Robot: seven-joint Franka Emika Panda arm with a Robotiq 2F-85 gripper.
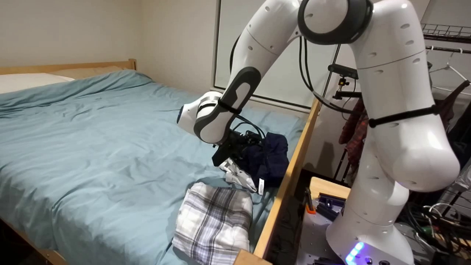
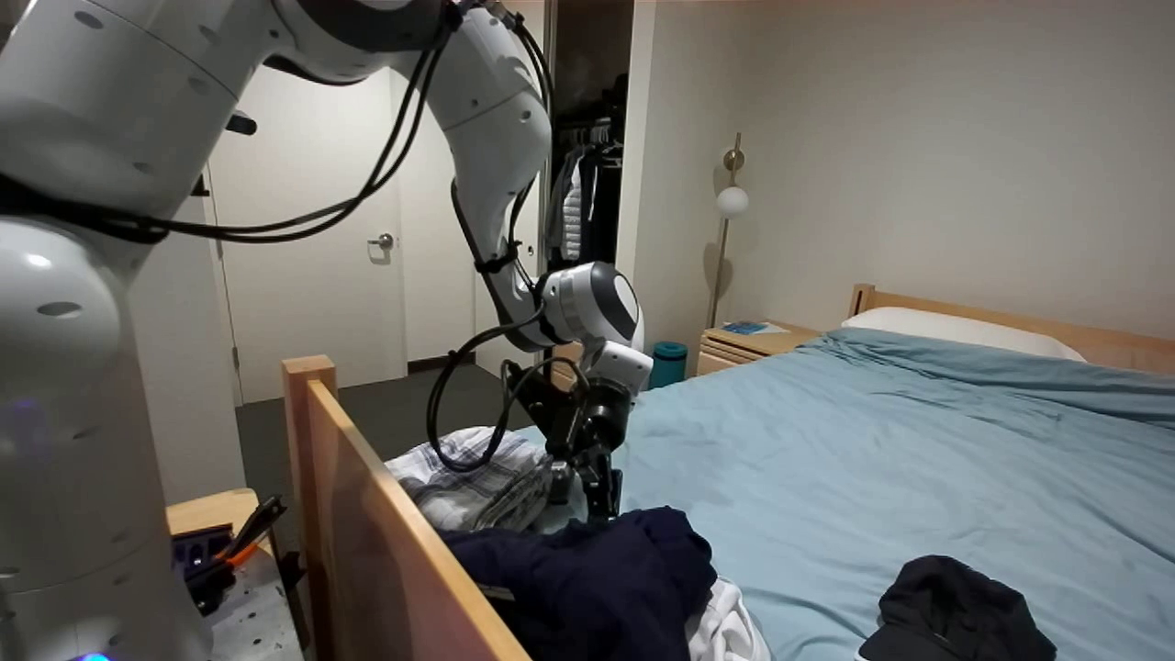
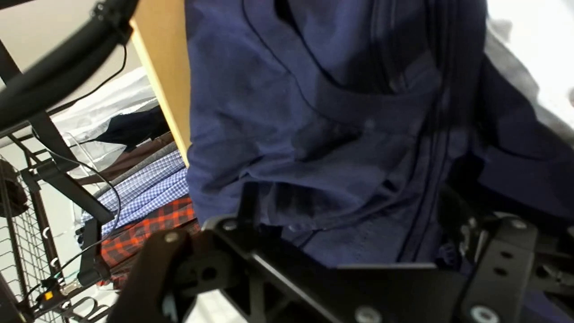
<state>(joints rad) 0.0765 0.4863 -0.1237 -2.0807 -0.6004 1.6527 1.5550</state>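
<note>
While we had our gripper [image 3: 356, 190] spread wide at the navy garment [image 2: 597, 578], we saw the latter bunched on the bed [image 1: 110, 147], just by the footbd. [image 2: 381, 542] & nr. the plaid cloth [image 1: 217, 222].

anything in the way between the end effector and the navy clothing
Nothing visible does: in the wrist view, the navy clothing lies right at the open end effector. The wooden footboard and plaid cloth are off to the sides, not between.
</note>
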